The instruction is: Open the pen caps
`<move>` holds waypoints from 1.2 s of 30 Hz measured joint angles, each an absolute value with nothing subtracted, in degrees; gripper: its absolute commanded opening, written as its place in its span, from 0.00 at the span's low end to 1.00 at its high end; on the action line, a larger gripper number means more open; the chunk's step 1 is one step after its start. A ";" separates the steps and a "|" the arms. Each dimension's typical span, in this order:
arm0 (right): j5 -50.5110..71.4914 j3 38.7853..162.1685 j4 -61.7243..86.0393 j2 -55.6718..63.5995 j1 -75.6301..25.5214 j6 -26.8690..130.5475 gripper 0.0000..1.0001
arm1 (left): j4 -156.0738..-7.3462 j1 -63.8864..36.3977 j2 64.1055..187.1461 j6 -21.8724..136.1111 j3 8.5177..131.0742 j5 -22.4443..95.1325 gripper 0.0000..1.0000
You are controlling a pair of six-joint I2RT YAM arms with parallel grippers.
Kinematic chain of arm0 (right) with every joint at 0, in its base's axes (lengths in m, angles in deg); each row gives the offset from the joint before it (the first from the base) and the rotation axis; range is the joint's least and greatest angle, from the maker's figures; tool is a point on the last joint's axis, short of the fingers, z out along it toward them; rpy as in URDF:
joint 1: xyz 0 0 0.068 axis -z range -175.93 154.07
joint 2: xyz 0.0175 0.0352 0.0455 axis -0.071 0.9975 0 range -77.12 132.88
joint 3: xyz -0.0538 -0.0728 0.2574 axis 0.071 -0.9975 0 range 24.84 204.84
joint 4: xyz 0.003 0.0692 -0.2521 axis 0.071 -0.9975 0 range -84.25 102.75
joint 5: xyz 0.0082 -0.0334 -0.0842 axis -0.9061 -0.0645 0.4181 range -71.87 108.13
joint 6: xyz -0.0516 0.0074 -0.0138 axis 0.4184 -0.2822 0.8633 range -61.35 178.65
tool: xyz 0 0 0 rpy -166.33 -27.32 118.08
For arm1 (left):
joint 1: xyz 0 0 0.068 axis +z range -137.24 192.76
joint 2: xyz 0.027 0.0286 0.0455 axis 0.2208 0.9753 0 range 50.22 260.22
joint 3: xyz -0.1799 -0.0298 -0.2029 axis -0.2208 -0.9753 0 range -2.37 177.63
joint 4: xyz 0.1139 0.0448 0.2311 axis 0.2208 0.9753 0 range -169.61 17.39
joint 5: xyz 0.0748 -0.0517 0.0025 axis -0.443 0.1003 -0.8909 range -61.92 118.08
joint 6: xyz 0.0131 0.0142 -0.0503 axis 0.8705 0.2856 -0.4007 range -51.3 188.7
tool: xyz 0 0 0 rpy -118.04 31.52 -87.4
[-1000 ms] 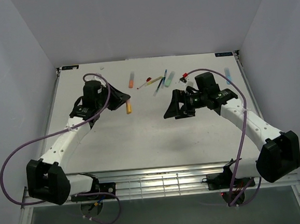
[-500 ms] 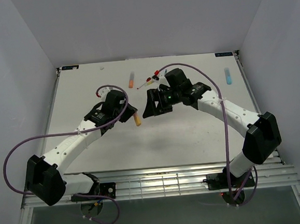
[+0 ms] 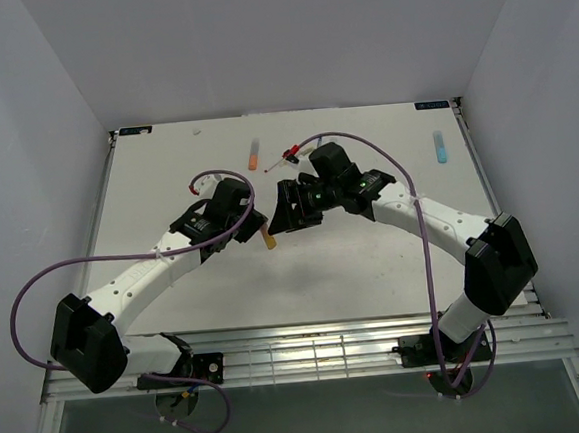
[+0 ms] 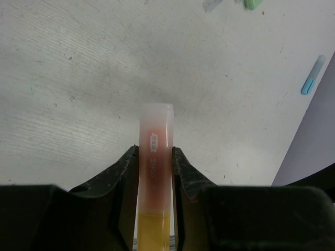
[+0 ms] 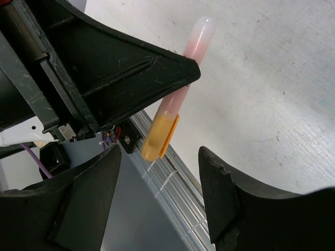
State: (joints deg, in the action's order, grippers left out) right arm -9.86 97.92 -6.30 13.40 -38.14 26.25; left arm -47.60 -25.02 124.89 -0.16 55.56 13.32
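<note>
A thick pen with a translucent pinkish barrel and an orange pen cap is held above the table. My left gripper is shut on the barrel, and the cap sticks out past it toward the table's near edge. My right gripper faces the cap end with its jaws apart. The cap's tip hangs just at the mouth of the jaws and touches neither finger. Seen from above, the right gripper stands close beside the left gripper at mid-table.
At the back of the table lie an orange pen, a red pen partly behind the right arm, and a blue pen at the far right. The metal rail at the table's near edge shows behind the cap in the right wrist view.
Both arms have swung toward the middle of the table, which brought the held pen and my right gripper together. The right jaws have narrowed around the cap end.
</note>
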 measured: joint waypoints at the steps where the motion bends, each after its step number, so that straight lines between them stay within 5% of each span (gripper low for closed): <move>1: -9.83 97.66 -5.81 13.45 -38.43 25.99 0.67 | -47.23 -25.05 124.89 -0.36 55.62 13.23 0.00; 22: -9.86 92.44 2.78 15.15 -41.23 20.52 0.54 | -46.13 -25.09 123.39 -2.94 55.86 12.44 0.00; 26: -10.62 92.44 4.22 16.16 -41.25 19.58 0.46 | -45.76 -25.11 123.17 -3.18 55.86 12.44 0.00; 30: -10.88 92.44 4.44 16.64 -41.44 18.80 0.08 | -45.19 -25.09 122.84 -3.31 55.84 12.40 0.00; 32: -12.06 92.44 4.48 17.12 -41.18 18.23 0.08 | -45.04 -25.07 122.29 -3.33 55.71 12.14 0.00; 33: -12.04 92.44 4.39 17.12 -41.23 18.19 0.08 | -45.17 -25.00 122.14 -3.40 55.51 12.23 0.03; 36: -12.33 92.41 4.37 17.12 -41.34 18.08 0.08 | -45.65 -25.02 121.07 -3.48 54.49 12.40 0.40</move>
State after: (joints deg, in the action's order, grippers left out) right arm -12.33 92.41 4.37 17.12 -41.34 18.08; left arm -45.65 -25.02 121.07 -3.48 54.49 12.40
